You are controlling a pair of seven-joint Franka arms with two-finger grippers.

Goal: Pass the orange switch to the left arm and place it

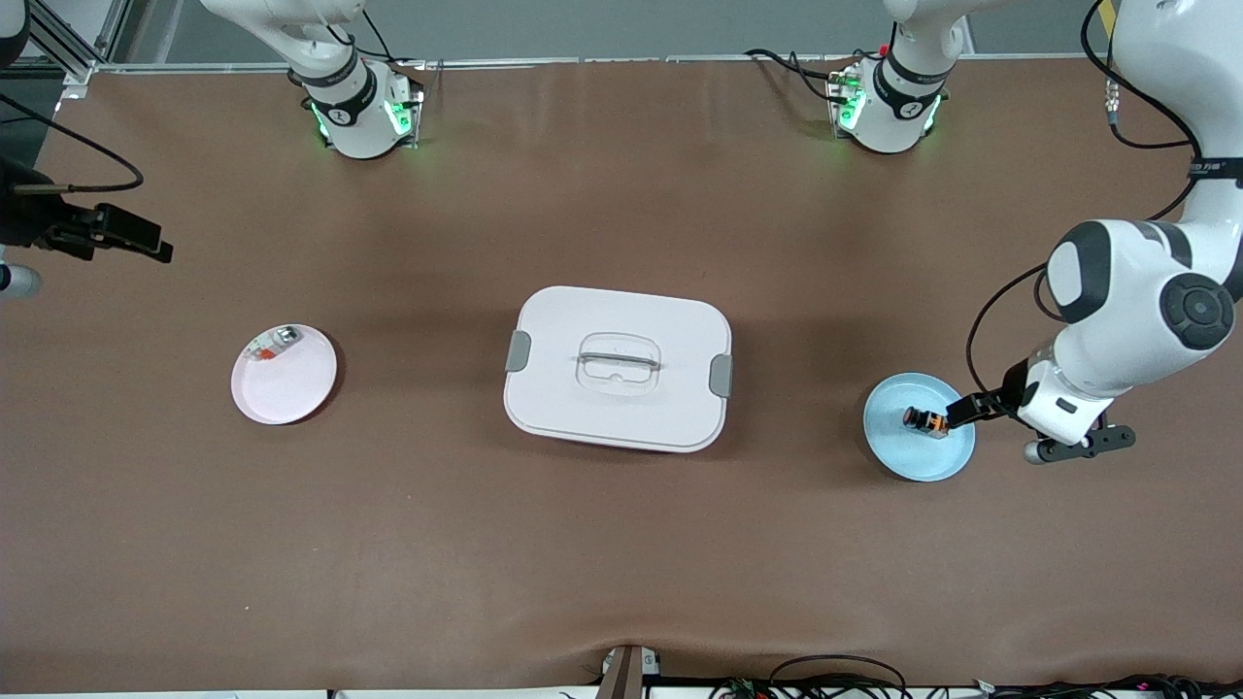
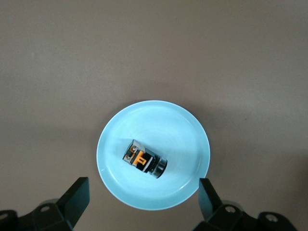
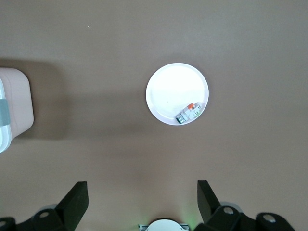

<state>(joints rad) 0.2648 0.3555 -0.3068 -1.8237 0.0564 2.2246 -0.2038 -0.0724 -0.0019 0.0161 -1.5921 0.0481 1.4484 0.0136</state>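
Observation:
The orange switch [image 1: 924,420] lies on its side on a light blue plate [image 1: 913,456] toward the left arm's end of the table. In the left wrist view the switch [image 2: 144,159] shows black with orange markings on the plate [image 2: 168,125]. My left gripper [image 1: 966,413] hangs over that plate's edge, open and empty [image 2: 143,199], with its fingers apart from the switch. The white box [image 1: 618,367] stands mid-table, lid shut. My right gripper [image 1: 126,238] waits open and empty [image 3: 142,199] over bare table at the right arm's end.
A pale pink plate [image 1: 291,388] lies toward the right arm's end and holds a small clear and silver item [image 1: 275,345]. The right wrist view shows that plate [image 3: 168,86], the item [image 3: 189,113] and a corner of the box [image 3: 14,108].

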